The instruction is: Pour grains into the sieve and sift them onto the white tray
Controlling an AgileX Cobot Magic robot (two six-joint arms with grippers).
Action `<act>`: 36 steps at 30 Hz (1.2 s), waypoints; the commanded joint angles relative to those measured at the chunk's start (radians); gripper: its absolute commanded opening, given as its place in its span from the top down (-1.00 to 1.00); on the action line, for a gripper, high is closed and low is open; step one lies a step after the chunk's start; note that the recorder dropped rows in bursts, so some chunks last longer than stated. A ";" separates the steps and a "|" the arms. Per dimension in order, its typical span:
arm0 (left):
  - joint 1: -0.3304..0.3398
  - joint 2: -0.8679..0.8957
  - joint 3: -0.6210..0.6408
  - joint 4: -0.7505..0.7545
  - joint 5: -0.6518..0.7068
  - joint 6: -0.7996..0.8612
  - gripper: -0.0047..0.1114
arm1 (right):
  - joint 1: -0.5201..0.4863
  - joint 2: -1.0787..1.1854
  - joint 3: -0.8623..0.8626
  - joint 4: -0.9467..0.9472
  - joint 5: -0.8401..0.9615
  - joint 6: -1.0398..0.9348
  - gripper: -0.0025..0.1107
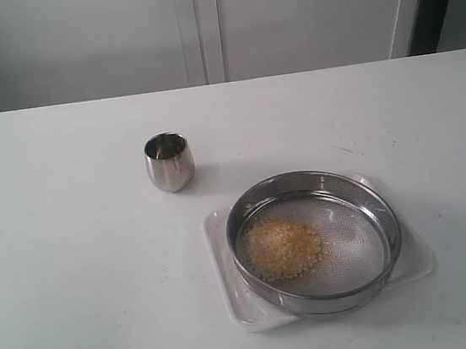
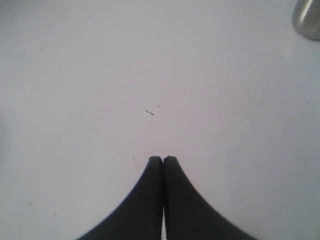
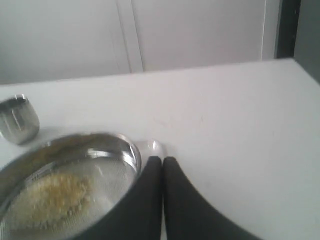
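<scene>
- The grains [image 1: 280,248] lie in one yellow-orange heap on the mesh of the sieve [image 1: 342,297], on the side of it away from my right claw [image 3: 163,159].
- The sieve sits flat on the white tray [image 1: 231,298]. Its steel rim is well away from my right claw's tips.
- One rounded corner of the tray shows between that rim and my right claw.
- My right claw is pressed together, tip against tip, with nothing in it.
- The small steel cup [image 1: 168,161] stands upright on the table [image 1: 77,287], beyond the sieve from my right claw and well apart from it.
- My left claw [image 2: 163,159] is also closed on nothing. It hangs over bare table, with the cup only at the far edge of what it sees.
- I judge the pouring done, since the grains are in the sieve and the cup is set down clear of it.
- I judge the sifting barely begun, if at all, because the heap is one thick pile. I cannot tell whether anything has fallen through to the tray beneath.
- What is left, as I read it, is to grip the sieve by its rim and shake it above the tray until the fine grains drop through.
</scene>
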 commanded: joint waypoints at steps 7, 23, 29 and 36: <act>0.001 -0.005 0.007 -0.014 0.002 0.007 0.92 | 0.000 -0.006 0.004 -0.001 -0.533 -0.002 0.96; 0.001 -0.005 0.007 -0.014 0.002 0.007 0.92 | 0.000 -0.006 0.004 -0.001 -0.533 -0.011 0.96; 0.001 -0.005 0.007 -0.014 0.002 0.007 0.92 | 0.000 -0.006 0.004 -0.001 -0.482 -0.082 0.96; 0.001 -0.005 0.007 -0.014 0.002 0.007 0.92 | 0.000 -0.006 0.004 -0.001 -0.447 -0.082 0.96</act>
